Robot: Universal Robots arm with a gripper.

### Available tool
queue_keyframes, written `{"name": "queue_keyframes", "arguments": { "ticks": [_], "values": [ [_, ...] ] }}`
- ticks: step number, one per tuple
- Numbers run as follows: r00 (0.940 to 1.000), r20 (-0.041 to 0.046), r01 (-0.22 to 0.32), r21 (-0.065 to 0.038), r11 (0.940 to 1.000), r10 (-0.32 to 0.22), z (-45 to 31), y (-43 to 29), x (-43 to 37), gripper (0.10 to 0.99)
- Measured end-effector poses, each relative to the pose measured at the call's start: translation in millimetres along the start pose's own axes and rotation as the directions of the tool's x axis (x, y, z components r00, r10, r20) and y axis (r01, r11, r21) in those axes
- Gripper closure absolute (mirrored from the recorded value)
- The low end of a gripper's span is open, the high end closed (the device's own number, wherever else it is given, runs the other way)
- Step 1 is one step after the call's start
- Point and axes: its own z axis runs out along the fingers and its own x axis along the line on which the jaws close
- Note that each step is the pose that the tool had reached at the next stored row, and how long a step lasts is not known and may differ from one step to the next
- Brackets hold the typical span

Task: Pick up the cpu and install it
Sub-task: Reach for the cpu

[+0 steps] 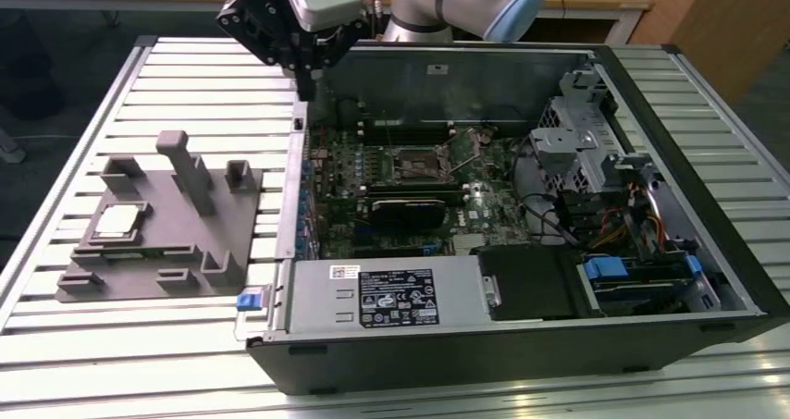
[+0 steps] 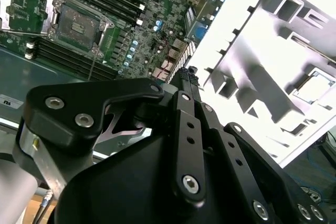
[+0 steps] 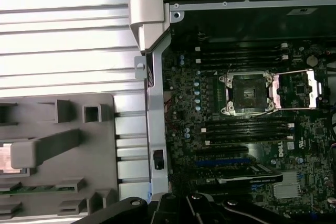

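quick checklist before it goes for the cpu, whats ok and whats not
1. cpu seated in the grey tray: ok, it lies flat in its recess on the exterior view's left.
2. gripper empty: ok, it holds nothing.
3. fingers open for a grasp: not ok, they look pressed together.
4. gripper above the cpu: not ok, it hangs over the case edge, apart from the tray.
5. socket ready: ok, its retention plate is flipped open and the socket is empty.
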Motion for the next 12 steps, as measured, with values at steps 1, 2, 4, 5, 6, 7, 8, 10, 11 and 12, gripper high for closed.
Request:
{"name": "queue_keyframes", "arguments": {
  "ticks": [1,2,4,5,6,7,8,10,11,12],
  "values": [
    [1.0,0.0,0.0,0.0,1.0,0.0,0.0,-0.1,0.8,0.98],
    [1.0,0.0,0.0,0.0,1.0,0.0,0.1,-0.1,1.6,0.98],
    [1.0,0.0,0.0,0.0,1.0,0.0,0.2,-0.2,3.2,0.98],
    [1.0,0.0,0.0,0.0,1.0,0.0,0.2,-0.3,3.9,0.98],
    [1.0,0.0,0.0,0.0,1.0,0.0,0.2,-0.4,4.7,0.98],
    [1.0,0.0,0.0,0.0,1.0,0.0,0.2,-0.4,5.5,0.98],
    [1.0,0.0001,0.0,0.0,1.0,0.0,0.3,-0.5,6.3,0.98],
    [1.0,0.0001,0.0,0.0,1.0,0.0,0.4,-0.6,7.8,0.98],
    [1.0,0.0,0.0,0.0,1.0,0.0,0.4,-0.6,8.5,0.98],
    [1.0,-0.0001,0.0,0.0,1.0,0.0,0.5,-0.7,9.4,0.98]
  ]
}}
